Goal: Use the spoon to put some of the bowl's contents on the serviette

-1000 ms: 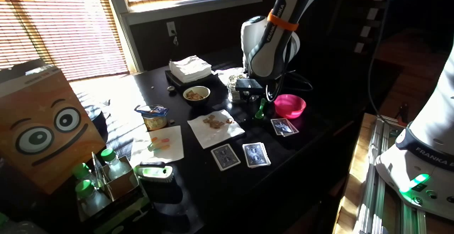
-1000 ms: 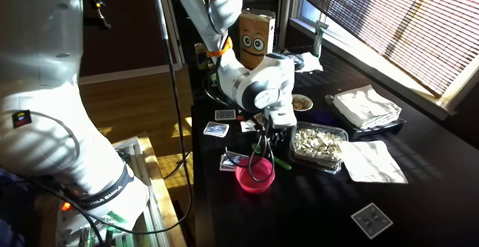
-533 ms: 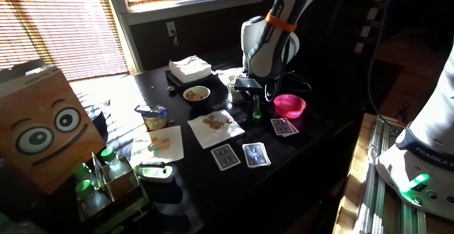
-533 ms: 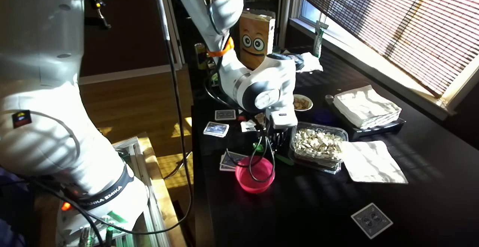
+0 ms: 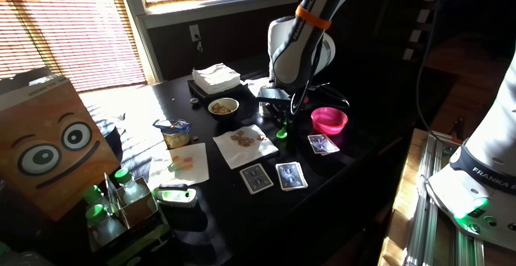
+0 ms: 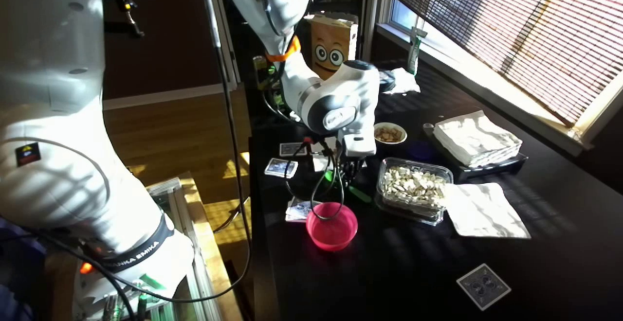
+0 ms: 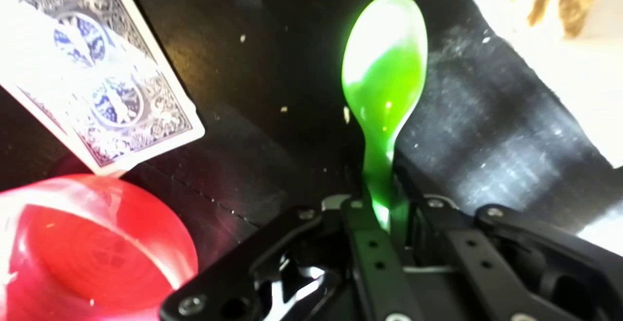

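My end effector point(image 7: 378, 187) is clenched on the handle of the green spoon point(image 7: 389, 68); in the wrist view I've got its scoop showing between the playing cards point(image 7: 104, 75) and the serviette point(image 7: 581, 85). There's the pink bowl point(image 7: 112, 243) close by on the tabletop point(image 6: 413, 272). And over there, in an exterior view, the bowl point(image 5: 234, 105) with brown food point(image 5: 221, 109) inside, near the serviette, which carries brown pieces point(image 5: 243, 140).

- The spoon point(image 7: 382, 97): bright green, clamped by its handle, scoop end toward the near side in an exterior view, near but right of the serviette point(image 5: 242, 155); whether it is lifted cannot be told.
- The serviette: whitish, square, lying flat, brown pieces point(image 5: 244, 140) clustered about its middle.
- The bowl point(image 5: 224, 117): small, round, pale inside, upright, beyond the serviette and slightly left, holding tan-brown food point(image 5: 220, 108).
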Robot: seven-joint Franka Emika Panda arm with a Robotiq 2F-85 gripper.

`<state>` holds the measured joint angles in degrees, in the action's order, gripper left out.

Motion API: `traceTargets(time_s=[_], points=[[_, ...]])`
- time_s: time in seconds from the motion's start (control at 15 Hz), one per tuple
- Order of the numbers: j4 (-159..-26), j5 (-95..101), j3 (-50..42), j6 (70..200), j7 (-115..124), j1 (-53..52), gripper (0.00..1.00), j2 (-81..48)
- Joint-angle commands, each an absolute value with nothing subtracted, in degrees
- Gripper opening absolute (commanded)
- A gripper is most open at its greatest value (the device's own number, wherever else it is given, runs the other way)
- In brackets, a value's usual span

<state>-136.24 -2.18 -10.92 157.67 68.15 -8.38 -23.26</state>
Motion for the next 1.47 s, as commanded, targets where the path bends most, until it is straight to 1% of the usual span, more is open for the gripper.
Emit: traceTargets(time_s=[0.0,0.27,0.67,0.73,0.8,1.33,1.4], points=[[-138.84,-5.67,-7.33,153.99,67.78,-7.95,0.04,-16.36],[-138.99,-5.86,-5.1,156.04,68.93,-8.29,0.04,-11.68],[-134.04,2.47,-6.63,171.19,71.24,-11.43,0.04,-13.08],[-132.24,3.99,-7.32,171.58,71.51,-12.54,0.04,-14.11],[-135.07,0.78,-5.81,169.58,69.3,-10.45,0.17,-12.08],[-132.97,2.45,-6.75,170.65,69.8,-11.99,0.17,-13.43],[-132.97,2.47,-6.75,170.66,69.8,-11.99,0.04,-13.43]])
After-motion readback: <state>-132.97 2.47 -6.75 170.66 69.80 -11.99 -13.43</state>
